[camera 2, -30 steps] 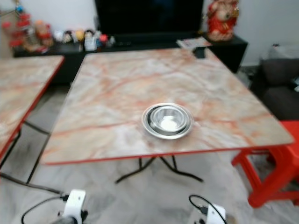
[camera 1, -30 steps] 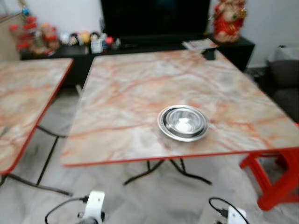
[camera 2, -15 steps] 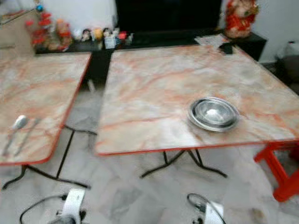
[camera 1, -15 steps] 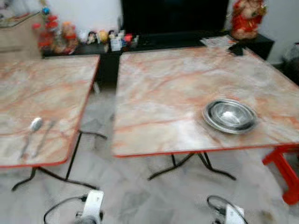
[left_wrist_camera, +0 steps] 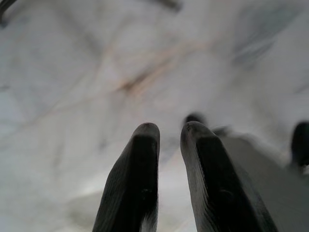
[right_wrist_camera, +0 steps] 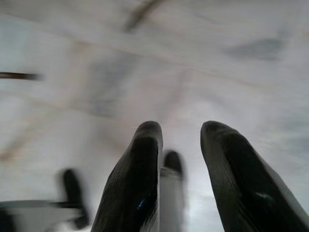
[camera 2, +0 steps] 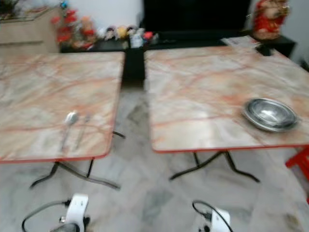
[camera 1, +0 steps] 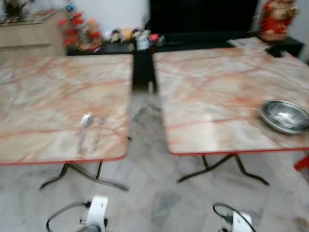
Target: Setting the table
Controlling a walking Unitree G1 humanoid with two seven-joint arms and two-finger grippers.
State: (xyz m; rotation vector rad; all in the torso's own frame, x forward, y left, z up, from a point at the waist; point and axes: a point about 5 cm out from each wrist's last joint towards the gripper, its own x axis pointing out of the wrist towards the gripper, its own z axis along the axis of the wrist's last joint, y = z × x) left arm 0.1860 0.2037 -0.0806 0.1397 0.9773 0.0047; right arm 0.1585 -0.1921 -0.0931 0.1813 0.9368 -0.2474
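Head stereo pair: high up, facing forward and down across two marble-patterned tables, the left table (camera 1: 58, 101) and the right table (camera 1: 217, 96), toward a dark TV console (camera 1: 193, 41) against the far wall; slightly blurred. Shared by both eyes: the spoon (camera 1: 86, 122) near the left table's front edge, the steel bowl (camera 2: 269, 114) on the right table, the floor gap between, with everything sitting a little further leftward in the right eye. Left wrist camera: close behind the left gripper (left_wrist_camera: 169, 133), aimed down at pale marble floor (left_wrist_camera: 72, 72). Right wrist camera: likewise behind the right gripper (right_wrist_camera: 181, 130), floor below.
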